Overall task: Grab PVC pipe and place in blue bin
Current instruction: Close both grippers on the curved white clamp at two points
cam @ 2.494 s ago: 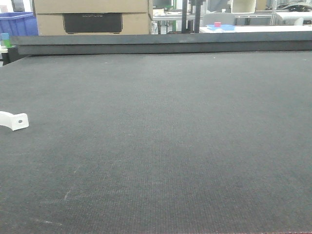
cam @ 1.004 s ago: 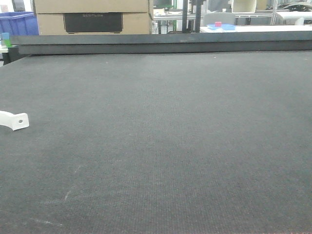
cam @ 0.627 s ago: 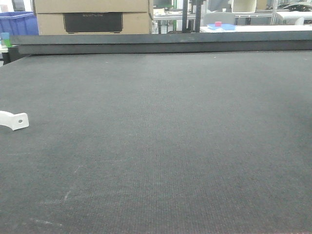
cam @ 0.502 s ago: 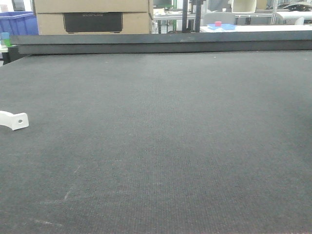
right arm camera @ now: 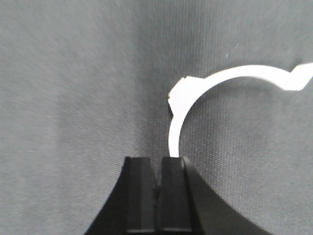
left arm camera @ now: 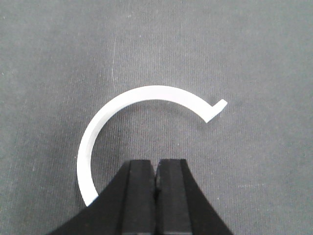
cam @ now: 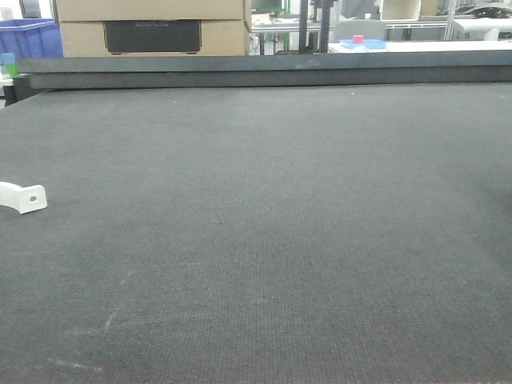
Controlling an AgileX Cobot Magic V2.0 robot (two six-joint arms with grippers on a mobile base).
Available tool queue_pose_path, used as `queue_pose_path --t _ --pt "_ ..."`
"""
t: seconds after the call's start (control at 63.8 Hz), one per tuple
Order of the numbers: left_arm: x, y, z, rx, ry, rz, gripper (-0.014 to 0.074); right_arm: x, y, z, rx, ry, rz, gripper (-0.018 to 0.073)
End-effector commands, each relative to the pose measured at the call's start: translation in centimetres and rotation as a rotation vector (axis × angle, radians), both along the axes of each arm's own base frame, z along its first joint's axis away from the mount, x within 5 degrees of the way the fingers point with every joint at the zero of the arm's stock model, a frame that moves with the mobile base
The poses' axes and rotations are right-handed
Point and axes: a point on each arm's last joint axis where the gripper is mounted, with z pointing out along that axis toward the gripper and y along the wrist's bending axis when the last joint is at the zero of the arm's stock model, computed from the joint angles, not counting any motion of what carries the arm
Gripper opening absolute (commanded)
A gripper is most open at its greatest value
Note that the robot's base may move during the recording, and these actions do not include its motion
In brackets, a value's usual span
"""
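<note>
The PVC pipe piece (cam: pixel 22 198), white and curved with a flat holed tab, lies on the dark mat at the far left edge of the front view. In the left wrist view a white C-shaped piece (left arm camera: pixel 142 98) lies on the mat just ahead of my left gripper (left arm camera: pixel 156 169), which is shut and empty; the piece's lower end passes behind the left finger. In the right wrist view a white curved piece (right arm camera: pixel 220 81) lies ahead of my right gripper (right arm camera: pixel 157 169), also shut and empty. I cannot tell whether both views show the same piece. Neither gripper shows in the front view.
The blue bin (cam: pixel 30 38) stands far back at the top left, beyond the raised dark back edge (cam: pixel 256 72) of the mat. Cardboard boxes (cam: pixel 152 28) stand beside it. Shelving and benches fill the background.
</note>
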Motion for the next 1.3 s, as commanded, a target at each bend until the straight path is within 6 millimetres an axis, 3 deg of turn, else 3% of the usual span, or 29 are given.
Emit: queue_pose_path --t 0.0,0.173,0.267,0.455,0.769,0.925,1.067,1.286 --pt "0.1 -0.1 -0.1 -0.007 -0.004 -0.004 -0.0111 0.6 -0.4 -0.8 -0.013 0.039 0.011 -0.0101" --pt "0.1 -0.2 -0.1 -0.009 -0.005 -0.004 -0.0111 1.9 -0.6 -2.8 0.001 0.108 0.011 0.0176" --pt "0.1 -0.2 -0.1 -0.011 -0.005 -0.003 -0.0111 2.4 -0.8 -3.8 0.007 0.134 0.009 0.0227" --pt "0.1 -0.2 -0.1 -0.016 -0.005 -0.003 -0.0111 3.2 -1.6 -5.5 0.016 0.171 -0.014 0.0192" --pt "0.1 -0.2 -0.1 -0.020 -0.005 -0.003 -0.0111 3.7 -2.0 -6.6 0.024 0.182 -0.031 0.0185" --pt "0.1 -0.2 -0.1 -0.022 -0.005 -0.002 -0.0111 3.9 -2.0 -7.1 0.032 0.193 -0.035 0.0066" --pt "0.1 -0.4 -0.1 -0.058 -0.002 0.009 -0.0111 3.9 -2.1 -7.0 0.033 0.195 -0.034 -0.0166" --pt "0.0 -0.6 -0.2 -0.087 0.012 0.012 -0.0111 4.2 -2.1 -5.0 0.046 0.237 -0.026 -0.0167"
